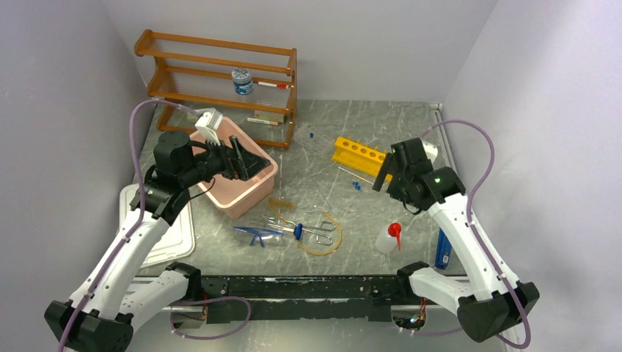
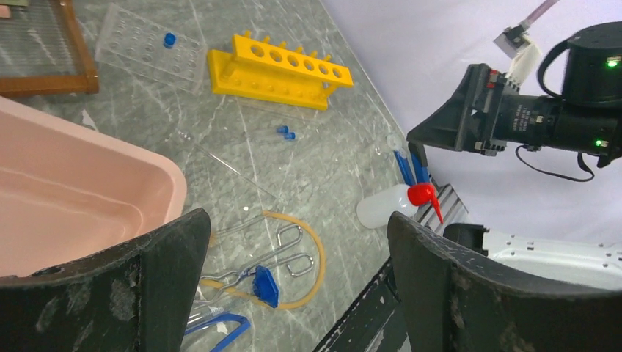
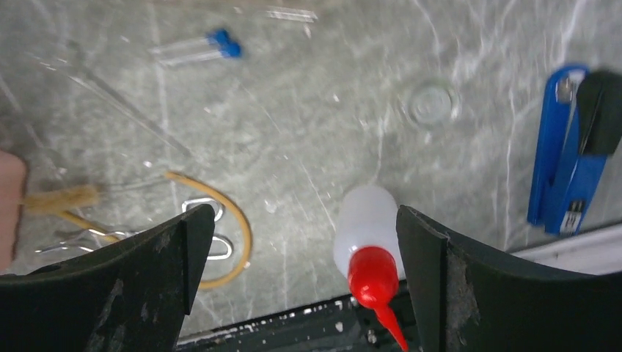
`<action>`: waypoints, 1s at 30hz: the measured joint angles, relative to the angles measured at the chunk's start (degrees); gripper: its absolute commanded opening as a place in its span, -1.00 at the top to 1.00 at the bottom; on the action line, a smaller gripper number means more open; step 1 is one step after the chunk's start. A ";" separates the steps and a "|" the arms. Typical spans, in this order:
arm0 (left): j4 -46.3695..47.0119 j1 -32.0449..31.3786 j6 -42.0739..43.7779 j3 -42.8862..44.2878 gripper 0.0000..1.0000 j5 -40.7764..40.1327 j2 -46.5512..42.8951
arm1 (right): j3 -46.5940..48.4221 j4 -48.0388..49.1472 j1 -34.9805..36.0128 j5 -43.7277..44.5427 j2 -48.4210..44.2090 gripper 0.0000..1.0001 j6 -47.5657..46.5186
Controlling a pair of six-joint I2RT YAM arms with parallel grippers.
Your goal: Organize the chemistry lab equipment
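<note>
**Barely Beginning the Sorting**

Seeing, low in the middle of the top view, blue-framed goggles [image 1: 257, 235], metal tongs [image 1: 312, 229] and amber tubing [image 1: 330, 248] lying overlapped on the desk [image 1: 323, 147], the squeeze bottle [image 1: 386, 240] lying just to their right. Noting both tools spread wide and holding nothing: left tool [image 1: 246, 158] by the pink tub [image 1: 246, 196] at left centre, right tool [image 1: 385, 172] hanging at right centre. Finding blue-capped tubes [image 1: 357, 185] scattered loose, apart from the yellow rack [image 1: 357, 155] beyond, its holes unfilled. Spotting only a jar [image 1: 242, 81] and a few small pieces on the wooden shelf [image 1: 220, 45] at upper left. Judging nearly everything as awaiting placement.
</note>
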 measured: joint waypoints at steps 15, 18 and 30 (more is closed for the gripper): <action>0.07 -5.92 5.14 0.39 -0.88 -0.63 3.15 | -19.21 -4.15 0.00 -2.84 -4.33 -0.92 15.04; -0.11 -6.58 5.73 0.48 -0.88 -1.36 3.52 | -22.18 -2.58 0.00 -4.24 -4.11 -0.61 16.02; -2.03 -7.02 10.38 3.13 -0.88 -4.52 4.33 | -21.75 4.98 1.42 -8.00 2.08 -0.07 13.14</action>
